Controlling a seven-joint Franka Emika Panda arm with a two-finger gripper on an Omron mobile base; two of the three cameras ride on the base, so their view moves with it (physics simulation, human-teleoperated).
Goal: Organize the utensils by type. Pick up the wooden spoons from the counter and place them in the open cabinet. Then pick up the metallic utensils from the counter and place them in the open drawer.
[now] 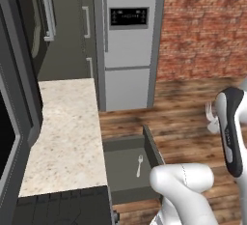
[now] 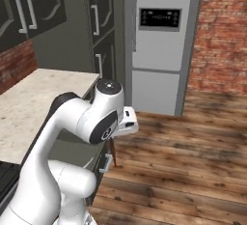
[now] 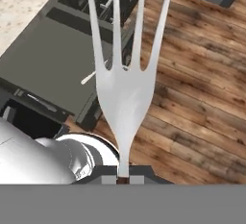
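Now fork (image 3: 126,93) upright in gripper (image 3: 124,179).

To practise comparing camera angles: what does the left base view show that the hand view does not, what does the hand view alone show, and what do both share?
Left base view alone: most of the silver fridge, the brick wall and the wall cabinets.
Hand view alone: the fork's four prongs up close, its stem running down into the shut gripper.
Both share: the fork, the open drawer with a small silvery utensil lying in it, the speckled counter and the wooden floor.
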